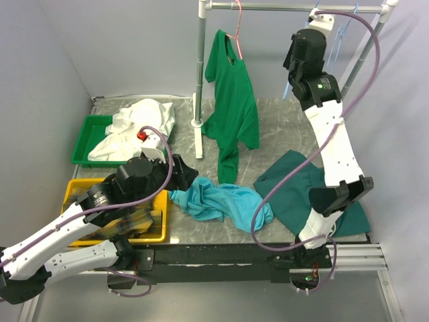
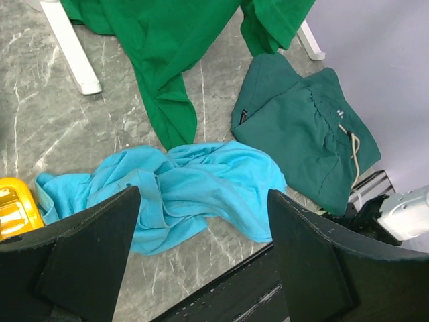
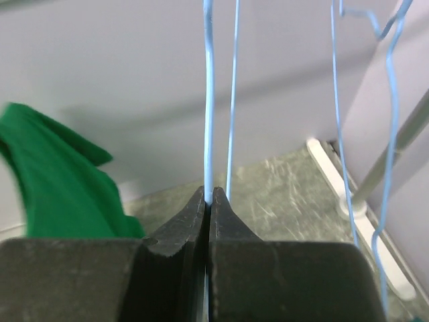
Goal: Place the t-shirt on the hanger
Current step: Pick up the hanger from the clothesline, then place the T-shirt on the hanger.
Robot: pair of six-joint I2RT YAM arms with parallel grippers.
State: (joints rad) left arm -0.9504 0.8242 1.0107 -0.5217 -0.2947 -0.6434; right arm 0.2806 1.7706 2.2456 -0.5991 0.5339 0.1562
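Note:
The light turquoise t-shirt point(image 1: 221, 201) point(image 2: 194, 184) lies crumpled on the marble tabletop, near the front edge. My left gripper point(image 1: 184, 176) point(image 2: 202, 201) hovers open well above its left part, with nothing between the fingers. My right gripper point(image 3: 208, 196) is raised to the clothes rail at the back right. Its jaws are shut on a thin light-blue wire of the hanger point(image 3: 208, 100) point(image 1: 340, 32), which hangs from the rail.
A second light-blue hanger point(image 3: 392, 100) hangs right of the held one. A bright green shirt point(image 1: 231, 100) hangs on a pink hanger point(image 1: 236, 30) from the rail point(image 1: 281, 7). A dark teal garment point(image 1: 291, 184) lies right of the t-shirt. A yellow bin point(image 1: 72, 194) and a green tray point(image 1: 84, 137) with white cloth stand left.

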